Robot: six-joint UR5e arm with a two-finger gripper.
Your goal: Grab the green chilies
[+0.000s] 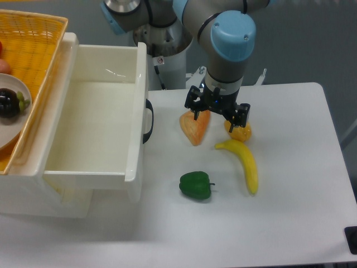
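- Surface: white rectangular table (301, 223) with rounded corners, against a grey-blue backdrop; its right and near edges are in view, and a small dark object (352, 239) is cut off at the lower right border.
- Arm: grey UR5e arm with light-blue joint caps (231, 39), cut off by the top edge; its base is partly hidden behind the joints.
- Black two-finger gripper (217, 114): fingers spread apart, pointing down, holding nothing; the tips overlap the items behind, so contact cannot be judged.
- Orange wedge-shaped toy slice (194, 129): upper edge hidden by the gripper's left finger.
- Yellow-orange lumpy toy pepper (240, 133): mostly hidden behind the right finger.
- Yellow curved plastic banana (245, 163): just in front of the yellow-orange pepper, apparently touching it.
- Glossy dark-green bell-shaped toy chilies (196, 185): on the table nearer the camera than the gripper, left of the banana, apart from it, with bare tabletop all round.
- White open plastic drawer (100, 128) with a dark handle (148, 121), at left; inside appears empty.
- Yellow woven basket (33, 50): cut off at the top left, holding a pale plate (14, 120) with a dark purple round fruit (10, 103).
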